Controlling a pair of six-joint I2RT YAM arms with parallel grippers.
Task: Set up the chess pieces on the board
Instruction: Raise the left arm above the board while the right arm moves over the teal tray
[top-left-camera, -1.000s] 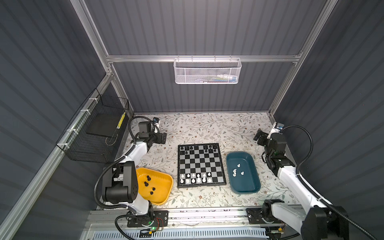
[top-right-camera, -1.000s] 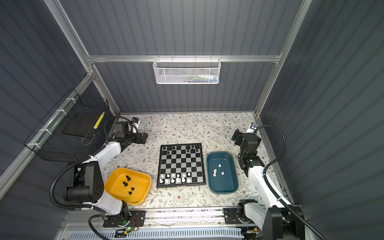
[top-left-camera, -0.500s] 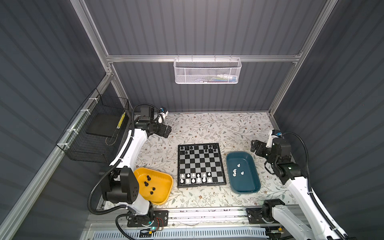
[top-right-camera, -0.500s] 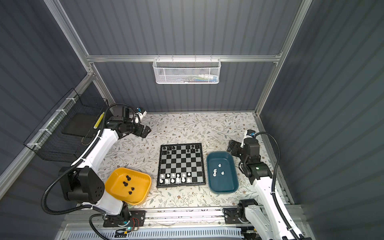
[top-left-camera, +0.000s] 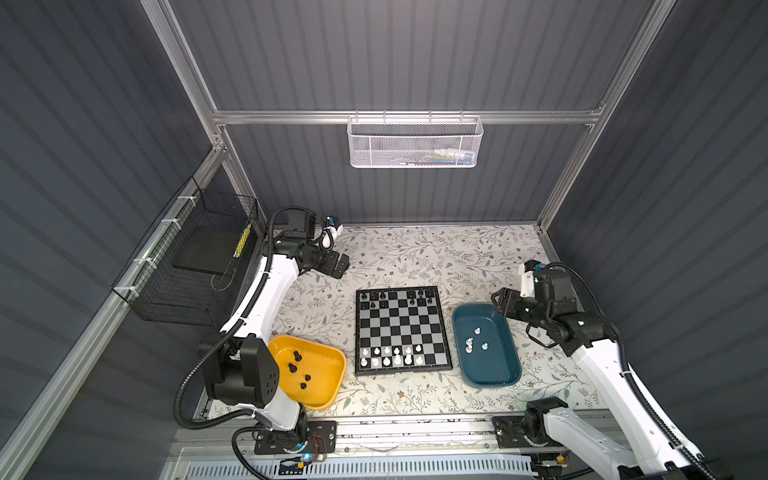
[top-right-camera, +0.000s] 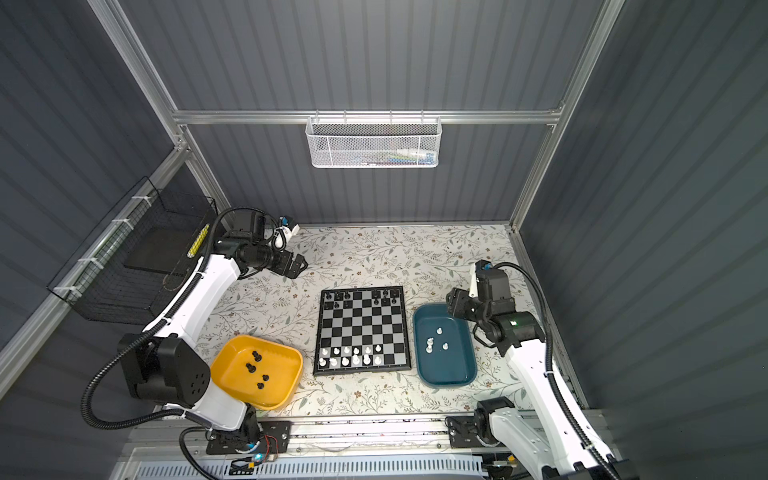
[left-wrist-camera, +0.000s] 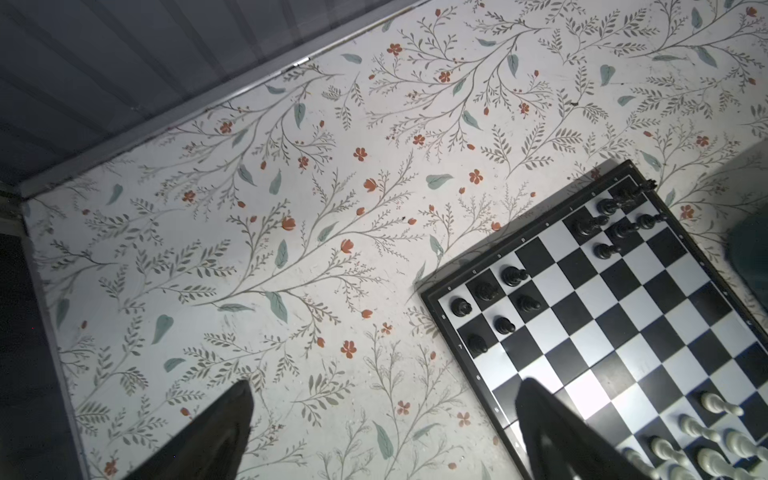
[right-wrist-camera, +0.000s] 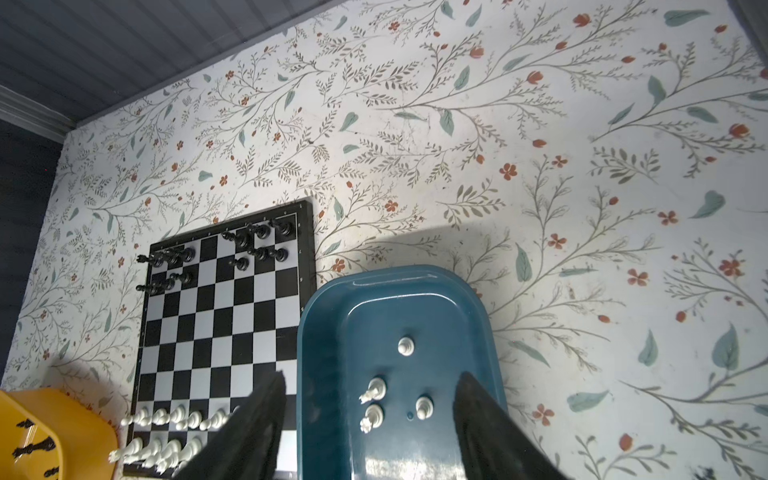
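The board (top-left-camera: 401, 328) (top-right-camera: 362, 330) lies mid-table, with black chess pieces (top-left-camera: 374, 296) on its far rows and white ones (top-left-camera: 397, 356) on its near rows. Several white pieces (right-wrist-camera: 406, 345) lie in the teal tray (top-left-camera: 509, 361) right of the board. Several black pieces (top-left-camera: 297, 356) lie in the yellow tray (top-left-camera: 328, 374) on the left. My right gripper (top-left-camera: 500, 305) (right-wrist-camera: 372, 378) hovers open over the teal tray's far end, holding nothing. My left gripper (top-left-camera: 343, 266) (left-wrist-camera: 385, 384) hangs open and empty over bare cloth beyond the board's far left corner (left-wrist-camera: 432, 295).
A white mesh basket (top-left-camera: 415, 143) hangs on the back wall. A black wire basket (top-left-camera: 195, 266) is fixed to the left wall. The floral cloth (top-left-camera: 415, 253) stretches behind the board to the back wall. Metal frame posts stand at the back corners.
The right gripper has come forward and inward to the teal tray's far end, its jaws narrowing. The left arm has risen and carried its gripper slightly toward the middle.
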